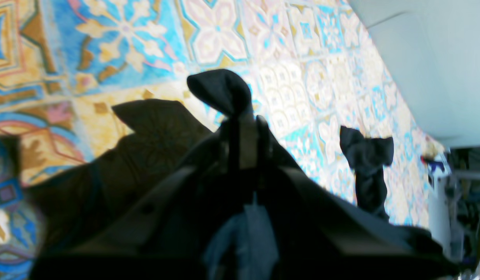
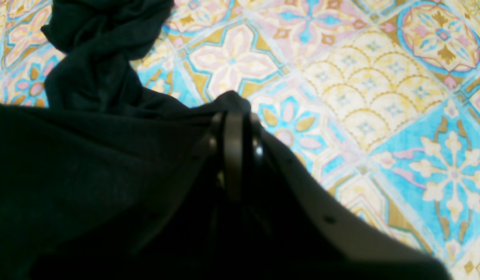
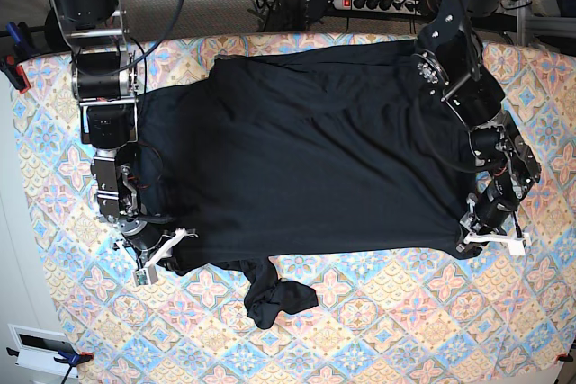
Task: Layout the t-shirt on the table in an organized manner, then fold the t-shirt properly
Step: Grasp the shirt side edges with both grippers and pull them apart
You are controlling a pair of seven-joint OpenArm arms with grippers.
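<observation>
T-shirt [image 3: 306, 159] covers table [image 3: 405, 321]; bunched sleeve [image 3: 274, 299] trails between both arms.

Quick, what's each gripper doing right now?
Left gripper: closed on the t-shirt.
Right gripper: closed on the t-shirt too.

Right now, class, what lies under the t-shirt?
Under the t-shirt lies the table, its tiled pattern showing all round the cloth. Anything else beneath is covered.

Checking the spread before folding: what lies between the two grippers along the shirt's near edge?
In the base view, the t-shirt spans from right gripper to left gripper, with a bunched clump hanging onto the table.
</observation>
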